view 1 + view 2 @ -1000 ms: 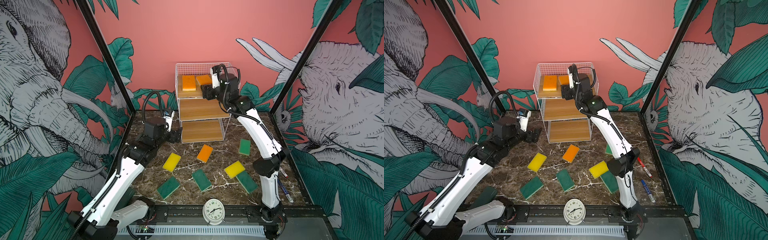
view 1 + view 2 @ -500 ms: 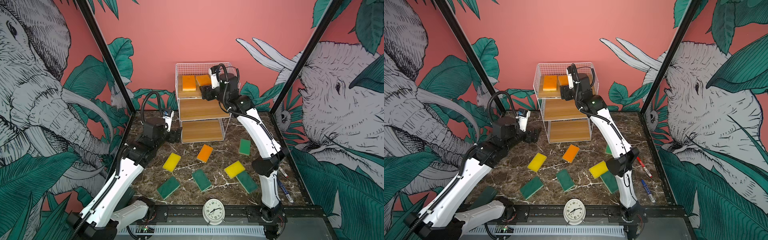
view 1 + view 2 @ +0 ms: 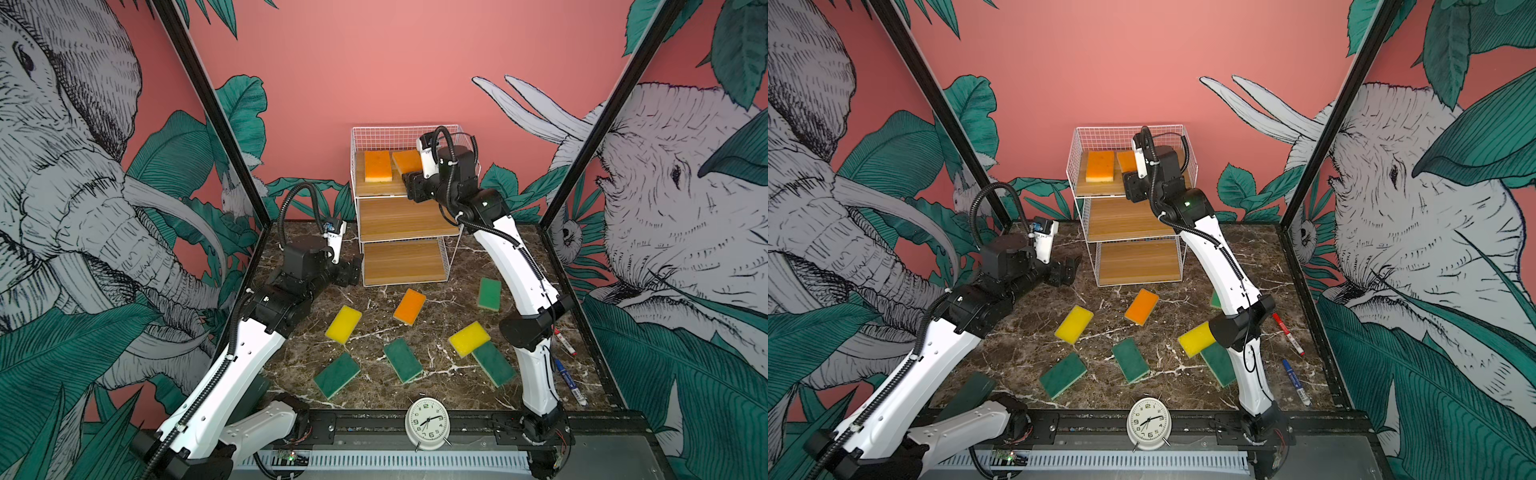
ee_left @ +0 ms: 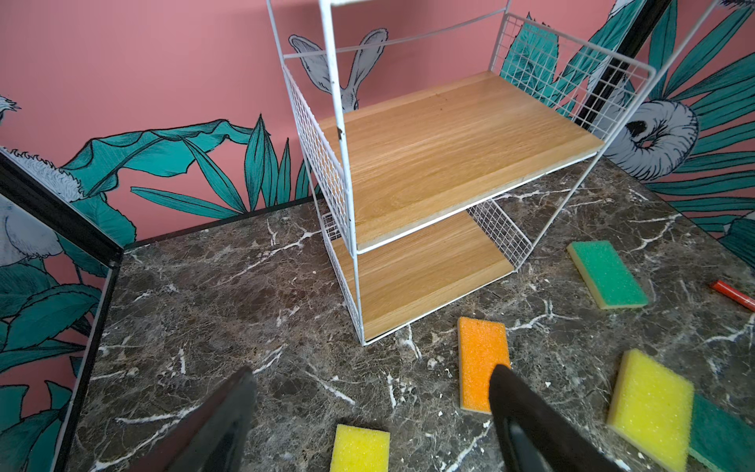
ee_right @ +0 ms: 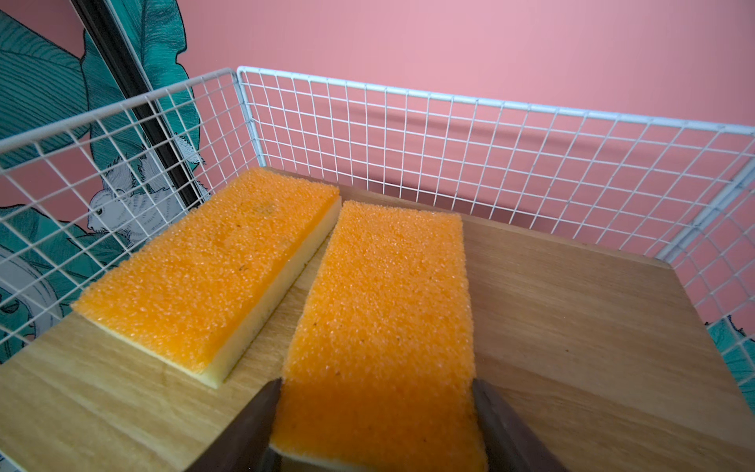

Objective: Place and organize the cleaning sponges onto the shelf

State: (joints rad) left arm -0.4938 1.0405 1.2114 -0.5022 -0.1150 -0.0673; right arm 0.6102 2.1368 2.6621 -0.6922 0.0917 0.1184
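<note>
The shelf (image 3: 405,220) stands at the back of the marble table, a white wire rack with wooden boards. Two orange sponges lie side by side on its top board (image 5: 572,327): one (image 5: 212,269) lies free, and my right gripper (image 5: 376,384) is shut on the near end of the other (image 5: 388,310), a finger pressed to each long side. My left gripper (image 4: 372,370) hovers open and empty over the table left of the shelf. On the table lie an orange sponge (image 3: 409,306), two yellow sponges (image 3: 343,324) (image 3: 469,338) and several green ones (image 3: 402,360).
A white alarm clock (image 3: 427,423) stands at the front edge. A red pen (image 3: 565,343) and a blue pen (image 3: 569,382) lie along the right side. The right arm (image 3: 515,266) reaches up over the right part of the table. The cage's black posts stand at the back corners.
The right gripper's fingers have drawn in against the orange sponge on the top board. The left arm has hardly moved.
</note>
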